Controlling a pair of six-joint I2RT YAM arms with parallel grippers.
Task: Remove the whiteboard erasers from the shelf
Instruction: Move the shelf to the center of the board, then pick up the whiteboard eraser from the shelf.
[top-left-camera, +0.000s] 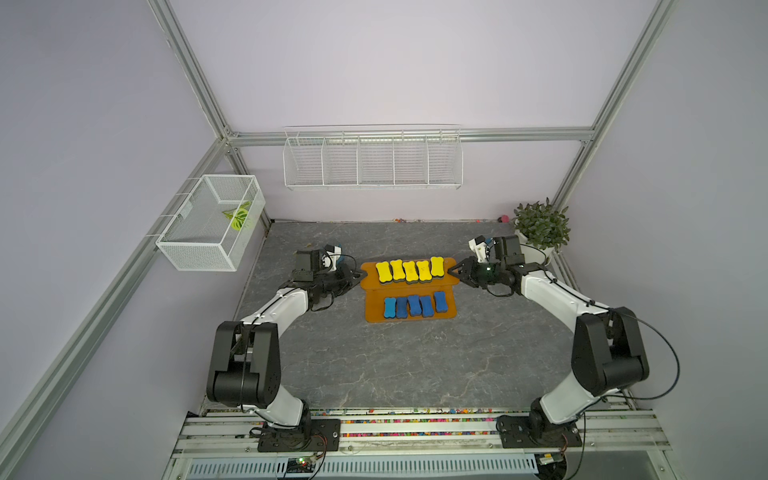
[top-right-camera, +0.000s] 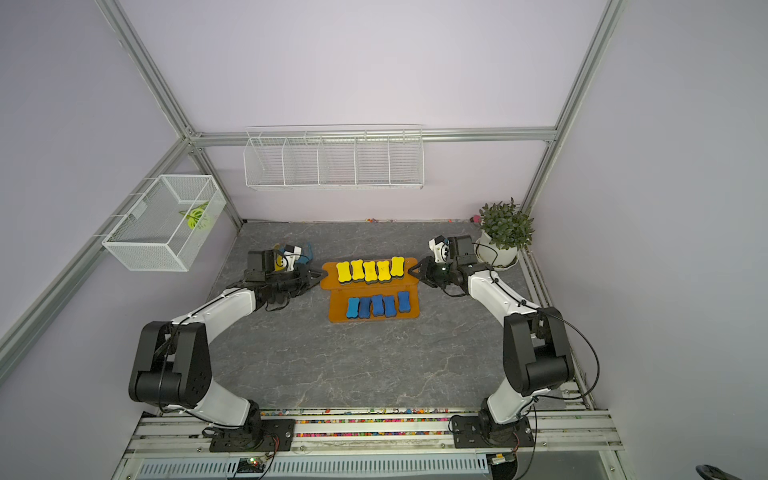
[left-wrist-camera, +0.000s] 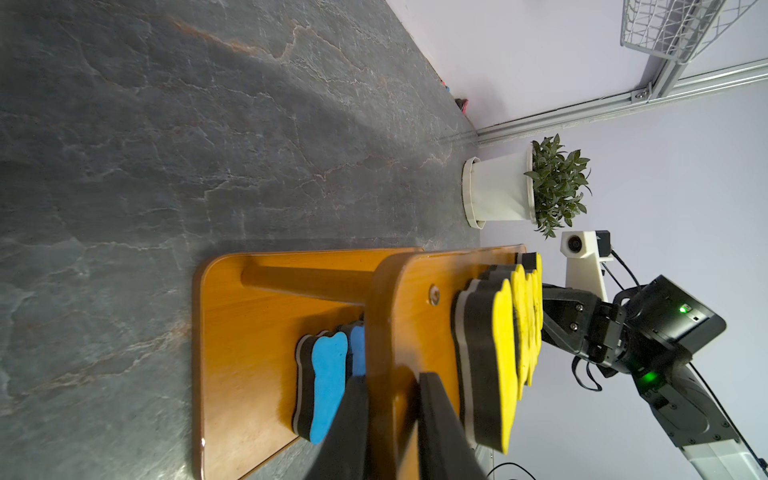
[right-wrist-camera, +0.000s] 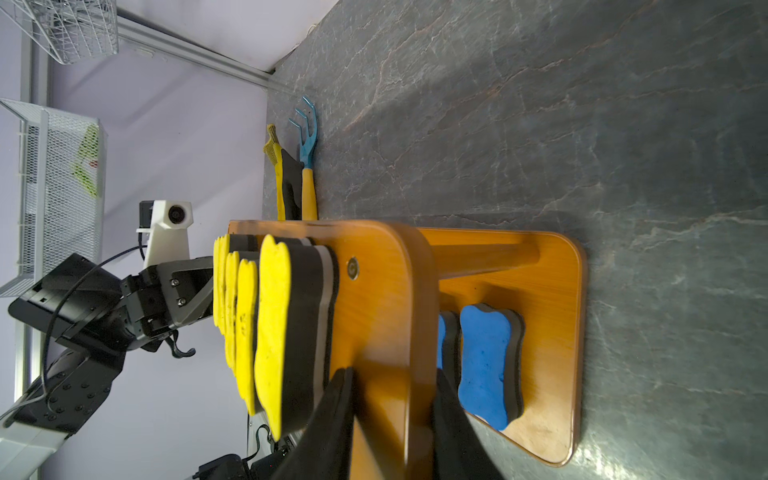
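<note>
Orange-brown wood forms a small two-tier shelf (top-left-camera: 370, 283) standing in the middle of a grey, stone-patterned table (top-left-camera: 374, 365), seen from above in both top views. Five yellow erasers (top-left-camera: 410, 271) lie flat, side by side in a row on its upper board. Five blue erasers (top-left-camera: 413, 305) lie in a matching row on the lower board, which rests on the table and juts out toward the robot. All ten erasers are on the shelf.

Two white-and-black arms reach in from the near edge, one to each end of the upper board. The left gripper (top-left-camera: 358, 277) meets the board's left end, and the right gripper (top-left-camera: 454, 274) meets its right end.

The left wrist view shows the left gripper clamped on that board end. One dark finger (left-wrist-camera: 347, 415) is beneath it, and the other finger (left-wrist-camera: 440, 415) is on top, just beside the nearest yellow eraser. The right wrist view shows the right gripper clamped the same way. One finger (right-wrist-camera: 328, 415) is on top next to a yellow eraser, and the other finger (right-wrist-camera: 453, 415) is beneath, near a blue one.

A potted plant (top-left-camera: 540, 224) stands in the far right corner. A white wire basket (top-left-camera: 195, 253) hangs on the left wall, and a wire rack (top-left-camera: 372, 166) hangs on the back wall. A blue rake (right-wrist-camera: 307, 124) and a yellow glove (right-wrist-camera: 273, 143) lie at the table's left edge, behind the left arm.
</note>
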